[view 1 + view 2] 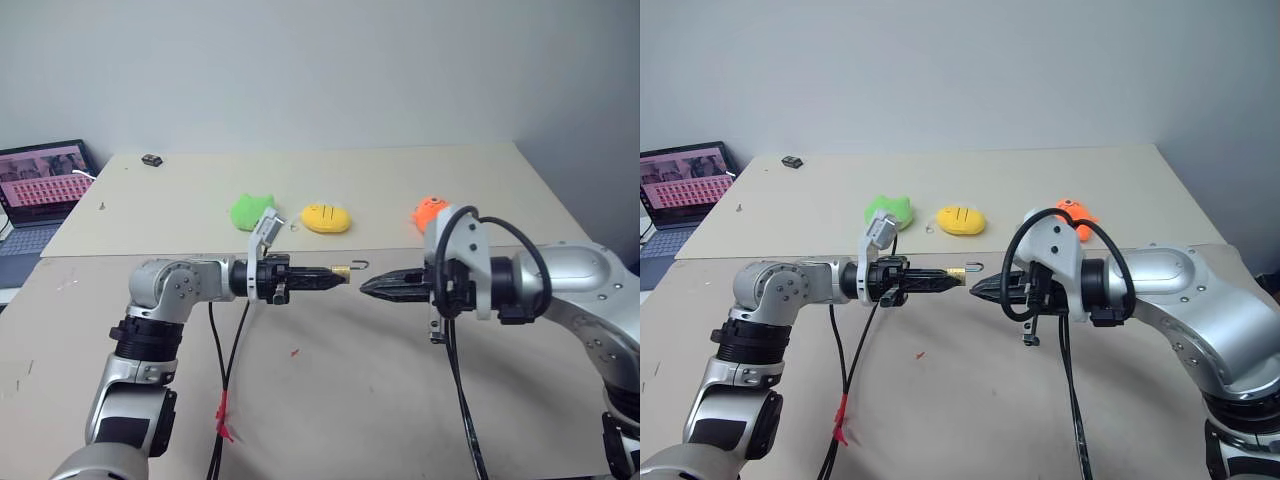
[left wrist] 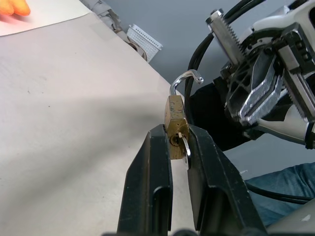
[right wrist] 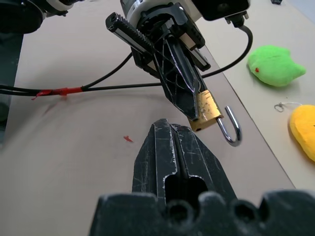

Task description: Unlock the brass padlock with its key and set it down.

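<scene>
While the left gripper is clamping its two black fingers on the brass padlock, the lock's hanging in mid-air above the beige table, btw the two arms and not touching the surface. Jaws are only a bit apart, pinching the lower end of the gold body. Key is sitting in the bottom, its silver head peeking out btw the fingers.

Padlock's long axis is running roughly level, in line w/ the left fingers, shackle end pointing toward the right gripper. Shackle is swung open, free end sticking out like a hook.

Right gripper is facing it tip to tip, just beside the shackle but apart from it, fingers pressed fully together and holding nothing.

Further back on the table: green plush, yellow oval plush, orange plush partly behind the right arm. Laptop is sitting off the far left edge, small dark object near the far side.
</scene>
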You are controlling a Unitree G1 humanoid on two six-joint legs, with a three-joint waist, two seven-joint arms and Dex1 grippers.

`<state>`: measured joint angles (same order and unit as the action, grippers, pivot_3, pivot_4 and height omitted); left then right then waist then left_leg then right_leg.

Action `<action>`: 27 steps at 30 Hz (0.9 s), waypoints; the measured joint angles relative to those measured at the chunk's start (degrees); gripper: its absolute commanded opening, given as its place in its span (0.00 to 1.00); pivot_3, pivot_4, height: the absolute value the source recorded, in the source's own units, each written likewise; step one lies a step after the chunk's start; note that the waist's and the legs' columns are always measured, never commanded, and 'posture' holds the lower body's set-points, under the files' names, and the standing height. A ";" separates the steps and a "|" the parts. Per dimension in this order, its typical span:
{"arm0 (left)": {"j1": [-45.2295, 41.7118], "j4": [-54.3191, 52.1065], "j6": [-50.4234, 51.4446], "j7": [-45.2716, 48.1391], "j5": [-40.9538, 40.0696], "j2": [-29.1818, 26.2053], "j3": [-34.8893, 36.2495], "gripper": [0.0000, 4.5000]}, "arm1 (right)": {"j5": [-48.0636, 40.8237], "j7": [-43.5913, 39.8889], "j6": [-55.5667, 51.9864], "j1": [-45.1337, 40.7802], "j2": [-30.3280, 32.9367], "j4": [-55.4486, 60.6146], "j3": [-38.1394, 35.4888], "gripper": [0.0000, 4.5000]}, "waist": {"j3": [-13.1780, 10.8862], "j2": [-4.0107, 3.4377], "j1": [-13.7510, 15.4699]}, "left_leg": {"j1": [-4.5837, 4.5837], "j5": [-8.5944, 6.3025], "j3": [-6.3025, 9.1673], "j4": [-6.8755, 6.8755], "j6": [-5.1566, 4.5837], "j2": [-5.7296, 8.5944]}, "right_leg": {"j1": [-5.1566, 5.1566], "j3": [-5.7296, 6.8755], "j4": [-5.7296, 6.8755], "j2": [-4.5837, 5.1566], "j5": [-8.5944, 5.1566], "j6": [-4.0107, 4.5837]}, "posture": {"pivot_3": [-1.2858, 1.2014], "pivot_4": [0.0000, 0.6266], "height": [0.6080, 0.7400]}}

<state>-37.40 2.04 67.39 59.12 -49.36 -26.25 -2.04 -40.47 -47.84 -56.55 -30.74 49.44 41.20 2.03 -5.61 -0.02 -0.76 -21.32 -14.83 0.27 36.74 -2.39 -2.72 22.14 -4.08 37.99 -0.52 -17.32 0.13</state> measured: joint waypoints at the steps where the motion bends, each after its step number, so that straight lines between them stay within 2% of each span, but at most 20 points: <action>1: 0.00 0.00 0.00 0.00 0.00 -0.01 -0.07 0.00 | 0.65 0.37 0.42 0.00 -0.24 -0.15 0.25 0.01 | 0.01 -0.01 -0.01 | -0.01 0.00 0.00 0.00 0.00 0.00 | 0.00 0.00 0.00 0.00 0.00 0.00 | 0.52 0.24 0.36; 9: -0.01 -0.19 0.02 -0.11 -0.05 -0.04 -0.20 0.00 | 12.70 5.55 11.91 -2.93 -2.89 -8.41 2.26 0.01 | 0.03 -0.06 -0.04 | 0.02 0.01 -0.04 0.00 0.02 0.01 | 0.02 -0.02 0.00 0.00 -0.02 -0.04 | 0.52 0.24 0.36; 14: 0.04 -0.98 0.05 -0.12 -0.12 -0.09 -0.24 0.00 | 13.26 5.64 14.27 -6.02 -2.17 -11.45 -3.13 0.01 | 0.06 -0.10 0.10 | -0.02 0.01 -0.02 -0.01 0.01 0.00 | 0.01 0.00 0.00 -0.02 0.10 0.18 | 0.52 0.24 0.36; 23: 0.28 -1.16 0.04 -0.10 -0.12 -0.27 -0.54 0.00 | 12.13 3.49 14.41 -3.82 -1.11 -11.48 -3.69 0.01 | 0.05 -0.09 0.00 | -0.06 0.01 -0.08 0.02 0.01 0.02 | 0.01 -0.07 -0.02 0.01 0.10 0.17 | 0.52 0.24 0.36; 27: 2.45 -1.48 0.05 0.55 0.03 -2.91 -0.87 0.00 | 4.75 0.32 9.62 0.91 -0.94 -9.96 -5.60 0.25 | 0.03 -0.06 -0.05 | -0.02 0.00 -0.06 0.00 0.00 -0.05 | 0.00 -0.03 0.00 -0.05 0.09 0.17 | 0.52 0.24 0.36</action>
<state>-34.95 0.56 67.45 59.66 -49.32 -29.16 -2.91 -35.72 -47.52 -46.93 -29.83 48.49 31.24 -3.56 -5.58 -0.08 -0.80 -21.34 -14.83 0.21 36.75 -2.38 -2.76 22.15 -4.11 37.98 -0.57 -17.23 0.31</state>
